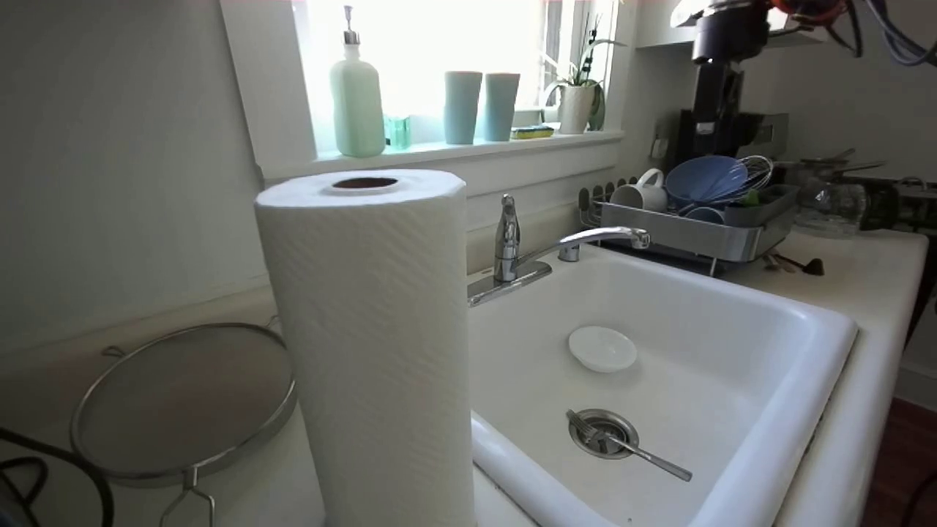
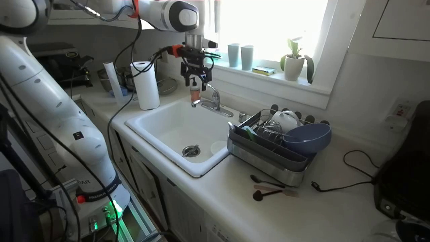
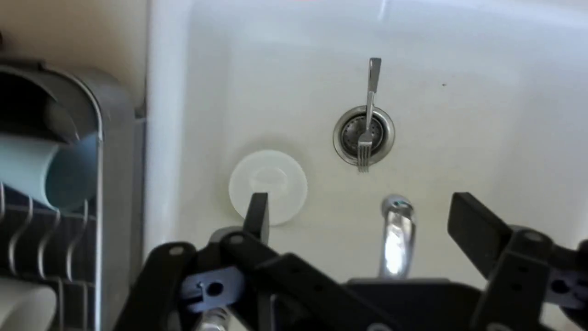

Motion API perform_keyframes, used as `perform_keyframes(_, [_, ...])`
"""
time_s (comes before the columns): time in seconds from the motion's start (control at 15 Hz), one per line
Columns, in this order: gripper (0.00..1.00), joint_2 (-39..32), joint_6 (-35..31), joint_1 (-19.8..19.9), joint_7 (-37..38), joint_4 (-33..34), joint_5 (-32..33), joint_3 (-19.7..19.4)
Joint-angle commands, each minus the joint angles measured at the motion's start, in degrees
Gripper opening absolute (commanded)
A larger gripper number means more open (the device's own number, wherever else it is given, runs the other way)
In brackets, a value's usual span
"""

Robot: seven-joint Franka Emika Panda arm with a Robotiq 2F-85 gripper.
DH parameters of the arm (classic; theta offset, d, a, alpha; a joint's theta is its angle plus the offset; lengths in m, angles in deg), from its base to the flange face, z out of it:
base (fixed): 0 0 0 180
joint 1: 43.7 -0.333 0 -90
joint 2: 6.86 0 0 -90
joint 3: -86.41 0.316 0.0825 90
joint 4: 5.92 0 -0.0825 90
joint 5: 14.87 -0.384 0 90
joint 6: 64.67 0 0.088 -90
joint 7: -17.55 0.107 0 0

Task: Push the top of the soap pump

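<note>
The soap pump (image 1: pixel 356 106) is a tall pale-green bottle with a metallic-looking neck and a narrow nozzle on top. It stands upright at the near end of the window sill in an exterior view. It is hidden behind the arm in the exterior view that shows the whole robot, and out of the wrist view. My gripper (image 2: pixel 196 84) hangs pointing down over the sink, near the faucet and apart from the soap pump. In the wrist view my gripper (image 3: pixel 360 207) is open, its fingers wide apart with nothing held between them.
Two teal cups (image 1: pixel 463 107), a sponge (image 1: pixel 532 132) and a potted plant (image 1: pixel 577 107) share the sill. The faucet (image 3: pixel 397 239) rises below my gripper. A paper towel roll (image 1: pixel 366 329), dish rack (image 2: pixel 268 151) and orange-labelled pump bottle (image 2: pixel 195 93) stand round the sink (image 2: pixel 161 127).
</note>
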Motion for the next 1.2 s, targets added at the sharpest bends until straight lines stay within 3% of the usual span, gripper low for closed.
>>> perform_keyframes(0.0, [1.0,-9.1,0.4,-3.6,-3.8,12.0,-0.1,4.4])
perform_keyframes(0.4, [1.0,-19.6,-3.1,-7.4,-13.5,24.3,-0.5,10.0])
perform_keyframes(0.87, [1.0,-31.7,-3.0,-8.5,-29.9,37.4,2.6,14.3])
perform_keyframes(0.93, [1.0,-27.6,-3.6,-7.9,-25.7,31.7,0.8,13.9])
perform_keyframes(1.13, [1.0,-30.7,-3.6,-8.1,-28.5,35.1,1.5,14.3])
